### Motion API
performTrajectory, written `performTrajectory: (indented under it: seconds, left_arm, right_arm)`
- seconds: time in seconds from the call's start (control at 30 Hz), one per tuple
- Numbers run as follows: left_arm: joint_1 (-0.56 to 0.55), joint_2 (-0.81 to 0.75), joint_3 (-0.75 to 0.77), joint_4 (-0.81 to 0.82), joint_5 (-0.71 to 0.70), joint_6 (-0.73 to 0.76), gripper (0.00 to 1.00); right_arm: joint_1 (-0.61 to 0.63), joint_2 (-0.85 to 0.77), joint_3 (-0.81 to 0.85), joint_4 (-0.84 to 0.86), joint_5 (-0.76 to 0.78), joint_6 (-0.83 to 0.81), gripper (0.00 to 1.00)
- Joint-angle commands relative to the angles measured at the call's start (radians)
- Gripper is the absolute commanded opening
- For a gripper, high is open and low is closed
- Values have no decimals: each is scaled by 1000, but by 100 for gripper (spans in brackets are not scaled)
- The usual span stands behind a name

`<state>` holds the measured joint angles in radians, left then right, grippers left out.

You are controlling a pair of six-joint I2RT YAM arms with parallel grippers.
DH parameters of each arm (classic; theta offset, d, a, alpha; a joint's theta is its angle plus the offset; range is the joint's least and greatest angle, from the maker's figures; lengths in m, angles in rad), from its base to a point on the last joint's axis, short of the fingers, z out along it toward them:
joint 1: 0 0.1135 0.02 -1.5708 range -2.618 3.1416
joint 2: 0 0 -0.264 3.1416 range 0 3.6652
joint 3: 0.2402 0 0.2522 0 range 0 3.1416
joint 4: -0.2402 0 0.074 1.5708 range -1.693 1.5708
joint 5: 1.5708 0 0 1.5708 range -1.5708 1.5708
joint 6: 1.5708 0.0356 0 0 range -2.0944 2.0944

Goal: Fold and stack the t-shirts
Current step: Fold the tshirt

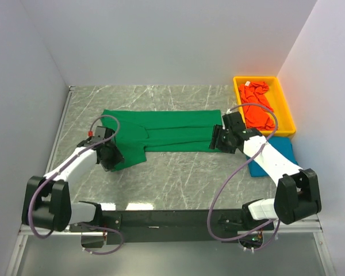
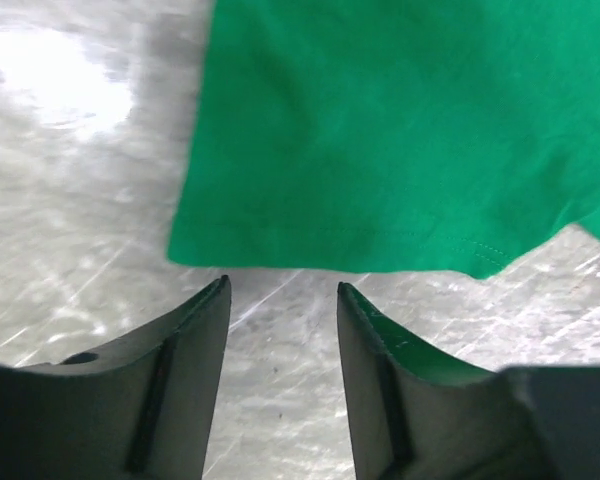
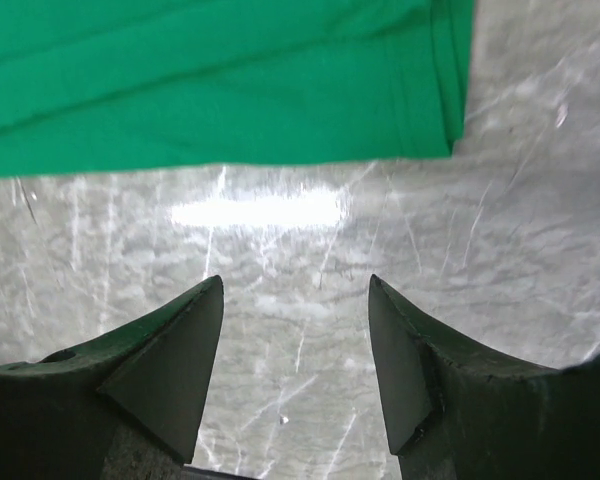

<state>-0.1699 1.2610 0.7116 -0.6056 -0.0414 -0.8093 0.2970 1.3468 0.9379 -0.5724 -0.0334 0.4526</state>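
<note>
left gripper point(image 2: 282, 290) spread, empty, green t-shirt point(image 2: 400, 130) hem just beyond its tips, right gripper point(image 3: 295, 285) spread, green t-shirt farther ahead

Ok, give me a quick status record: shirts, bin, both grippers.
green t-shirt: flat mid-table, partly folded lengthwise
orange-red t-shirt: crumpled in yellow bin, far right
blue t-shirt: on table beside bin, partly under right arm
left gripper: open, empty, just off green edge
right gripper: open, empty, just off green edge
</note>
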Motion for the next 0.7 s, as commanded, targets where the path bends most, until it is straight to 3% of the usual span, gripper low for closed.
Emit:
performTrajectory:
  seconds: [0.0, 0.37, 0.4, 0.53, 0.67]
  left_arm:
    - [-42, 53, 28, 67, -24, -25, 50]
    - [-82, 219, 42, 76, -92, -57, 41]
    - [-82, 225, 42, 75, -94, -59, 38]
    - [-82, 235, 51, 63, -101, -57, 5]
    - [-82, 216, 118, 18, -114, -39, 1]
  right_arm:
    - [7, -48, -37, 62, -39, 8, 66]
    - [8, -43, -93, 88, -54, -22, 66]
    - [8, -40, -97, 91, -59, -25, 66]
    - [7, -37, -100, 98, -65, -32, 65]
    - [7, -37, -93, 94, -63, -43, 65]
